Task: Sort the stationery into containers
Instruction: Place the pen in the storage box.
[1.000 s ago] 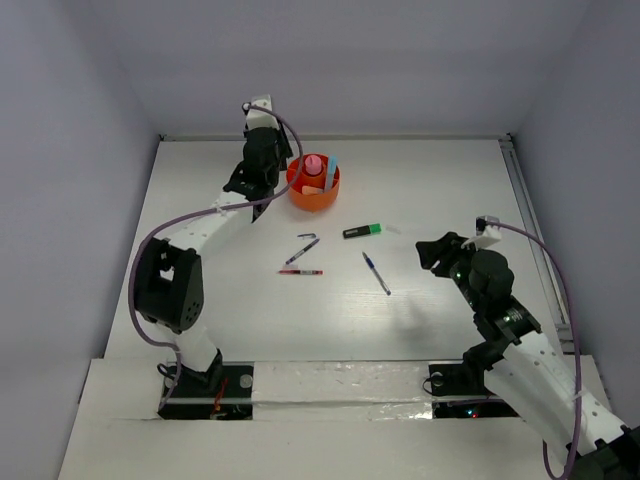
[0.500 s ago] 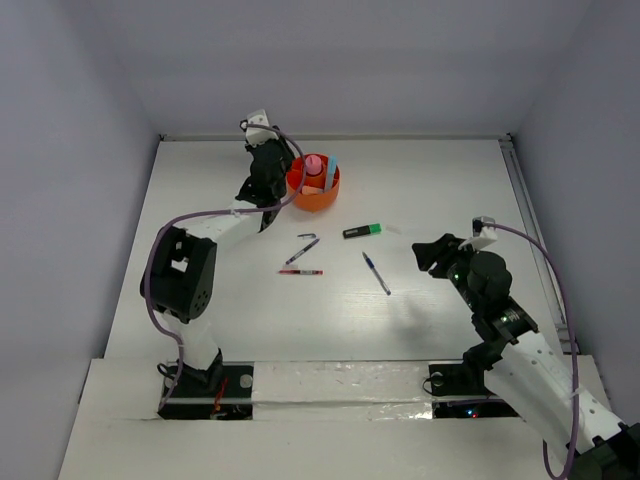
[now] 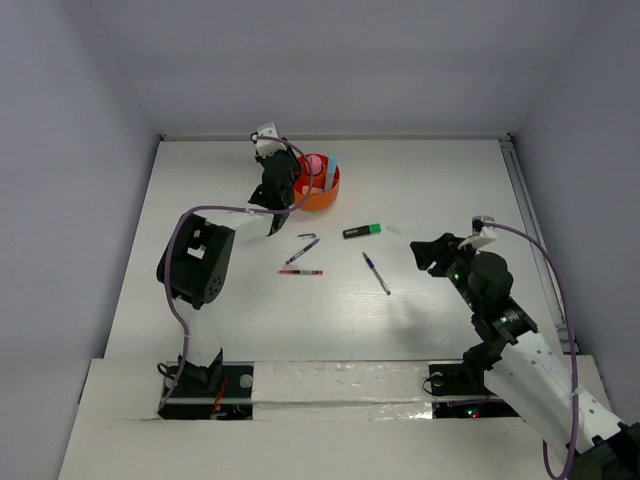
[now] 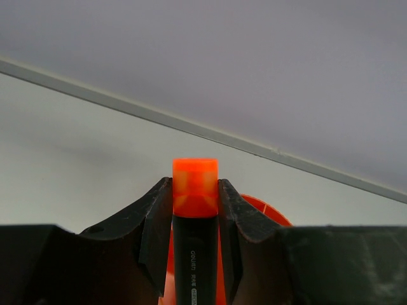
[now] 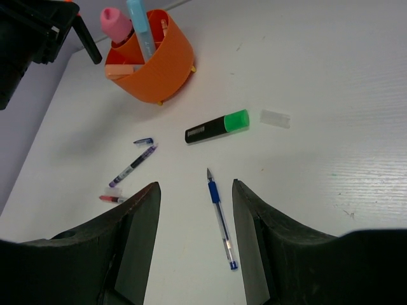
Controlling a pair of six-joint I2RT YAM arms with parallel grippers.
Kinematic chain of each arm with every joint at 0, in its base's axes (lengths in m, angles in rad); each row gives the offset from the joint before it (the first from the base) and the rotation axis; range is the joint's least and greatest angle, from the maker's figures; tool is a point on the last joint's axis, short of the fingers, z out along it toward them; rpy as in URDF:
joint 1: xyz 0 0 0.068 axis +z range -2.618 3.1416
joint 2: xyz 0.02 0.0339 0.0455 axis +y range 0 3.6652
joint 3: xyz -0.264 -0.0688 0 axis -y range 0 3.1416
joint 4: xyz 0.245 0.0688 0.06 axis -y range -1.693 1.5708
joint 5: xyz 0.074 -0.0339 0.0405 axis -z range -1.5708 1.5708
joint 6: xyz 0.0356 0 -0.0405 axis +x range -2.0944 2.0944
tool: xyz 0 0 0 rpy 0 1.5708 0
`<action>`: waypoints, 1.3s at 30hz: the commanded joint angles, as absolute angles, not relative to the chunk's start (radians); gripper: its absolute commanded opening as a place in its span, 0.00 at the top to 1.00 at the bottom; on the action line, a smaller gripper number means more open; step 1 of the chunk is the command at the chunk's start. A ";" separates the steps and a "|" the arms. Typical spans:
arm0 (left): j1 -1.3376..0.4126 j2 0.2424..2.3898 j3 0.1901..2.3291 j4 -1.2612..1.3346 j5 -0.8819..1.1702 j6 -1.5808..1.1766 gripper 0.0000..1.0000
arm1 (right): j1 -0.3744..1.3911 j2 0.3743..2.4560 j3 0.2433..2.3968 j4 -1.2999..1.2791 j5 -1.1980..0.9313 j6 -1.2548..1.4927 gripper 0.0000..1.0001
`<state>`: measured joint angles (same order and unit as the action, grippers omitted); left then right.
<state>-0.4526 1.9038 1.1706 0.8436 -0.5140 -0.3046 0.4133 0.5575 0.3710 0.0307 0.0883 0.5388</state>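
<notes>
- I read the left gripper [image 4: 195, 203] as clamped on an orange-capped marker [image 4: 194, 187]. Its fingers press both sides of the cap at centre frame in the left wrist view.
- The marker's long axis runs straight up the frame, with the cap at the top and the black barrel leaving at the bottom edge.
- White print along the barrel reads "deli". A smaller line below it is too fine for me to read.
- The orange cup [image 4: 264, 213] shows its rim just behind the marker, to the lower right. In the top view the marker sits upper centre-left, just left of the cup.
- The right gripper [image 5: 195, 187] has its fingers moderately apart with nothing between them, above the blue pen [image 5: 220, 216]. The pen's axis runs up and down the frame, tip toward the top.
- The green-capped highlighter [image 5: 216, 128] lies flat mid-frame with its cap to the right. I cannot read its label.
</notes>
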 commanded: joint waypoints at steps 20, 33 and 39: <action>-0.477 1.971 1.198 0.971 -0.564 -0.301 1.00 | 0.413 0.514 0.348 0.115 0.041 0.529 0.45; -0.495 1.904 1.132 0.991 -0.595 -0.304 0.56 | 0.413 0.505 0.351 0.100 0.055 0.525 0.45; -0.515 1.821 1.098 0.997 -0.606 -0.281 0.49 | 0.413 0.500 0.353 0.091 0.064 0.525 0.45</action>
<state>-0.4995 1.9423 1.1114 0.9207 -0.5835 -0.2970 0.4133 0.5102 0.3569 0.0597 0.0532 0.5388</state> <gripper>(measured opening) 0.507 0.547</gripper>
